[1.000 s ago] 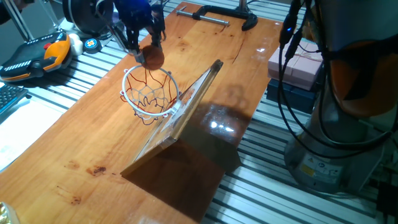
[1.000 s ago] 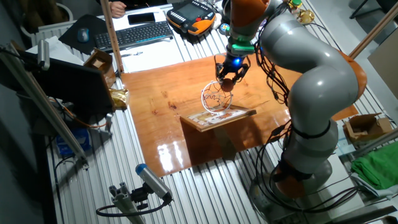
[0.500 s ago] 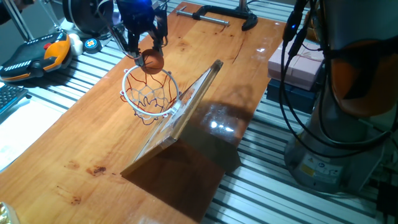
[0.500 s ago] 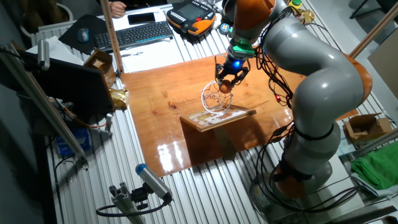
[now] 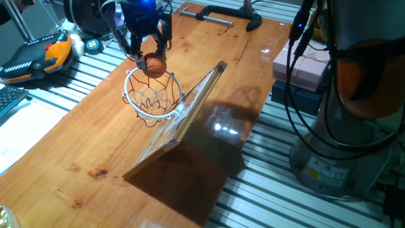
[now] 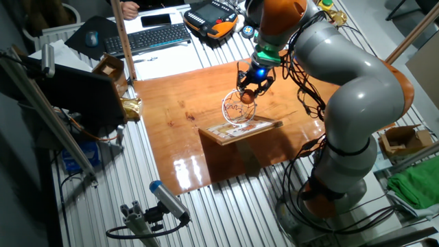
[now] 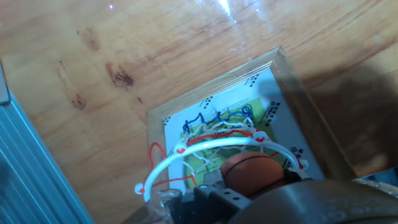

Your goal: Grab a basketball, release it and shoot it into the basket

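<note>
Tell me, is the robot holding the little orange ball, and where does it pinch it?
Yes. The gripper holds the basketball above the basket, jaws pressing on its two opposite sides.

On my screens I counted one basketball point(image 5: 155, 64), one basket point(image 5: 152, 95) with one backboard point(image 5: 190, 111), one claw point(image 5: 145, 50), one clamp point(image 5: 218, 14), one keyboard point(image 6: 152, 38), one orange-and-black pendant point(image 5: 38, 54) and one pink box point(image 5: 297, 68).

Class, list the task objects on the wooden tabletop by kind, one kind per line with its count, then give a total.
Small orange toy basketball, in the gripper: 1
White wire hoop with red-and-white net: 1
Tilted wooden-edged backboard: 1
Total: 3
</note>
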You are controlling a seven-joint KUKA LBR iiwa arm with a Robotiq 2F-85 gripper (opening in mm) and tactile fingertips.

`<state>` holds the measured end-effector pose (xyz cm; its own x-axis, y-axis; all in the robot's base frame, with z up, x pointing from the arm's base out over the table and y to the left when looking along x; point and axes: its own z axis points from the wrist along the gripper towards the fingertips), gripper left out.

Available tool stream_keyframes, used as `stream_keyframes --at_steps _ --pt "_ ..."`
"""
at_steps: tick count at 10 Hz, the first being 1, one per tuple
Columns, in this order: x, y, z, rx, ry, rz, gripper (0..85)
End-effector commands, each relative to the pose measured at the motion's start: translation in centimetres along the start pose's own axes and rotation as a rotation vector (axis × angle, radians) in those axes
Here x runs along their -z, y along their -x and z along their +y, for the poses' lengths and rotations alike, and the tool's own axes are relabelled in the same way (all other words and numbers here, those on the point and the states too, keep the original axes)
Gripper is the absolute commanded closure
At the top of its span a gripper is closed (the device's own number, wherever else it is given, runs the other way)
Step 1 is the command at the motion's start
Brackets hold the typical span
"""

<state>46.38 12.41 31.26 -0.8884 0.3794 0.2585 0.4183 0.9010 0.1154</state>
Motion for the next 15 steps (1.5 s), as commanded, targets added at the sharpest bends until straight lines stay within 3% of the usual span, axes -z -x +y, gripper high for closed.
stream_keyframes --at_steps 1,3,6,8,10,15 --pt "-0.02 0.00 0.02 -0.008 -0.006 -0.003 68.0" --pt "-0.04 -0.01 0.03 -0.020 -0.029 -0.007 51.0" --pt "-0.05 -0.01 0.03 -0.034 -0.033 -0.013 41.0" --pt "-0.07 -0.02 0.05 -0.052 -0.032 -0.007 29.0" --pt "-0.10 -0.01 0.07 -0.069 -0.028 -0.023 15.7" --pt "-0.06 0.01 0.06 -0.015 -0.016 -0.024 17.0"
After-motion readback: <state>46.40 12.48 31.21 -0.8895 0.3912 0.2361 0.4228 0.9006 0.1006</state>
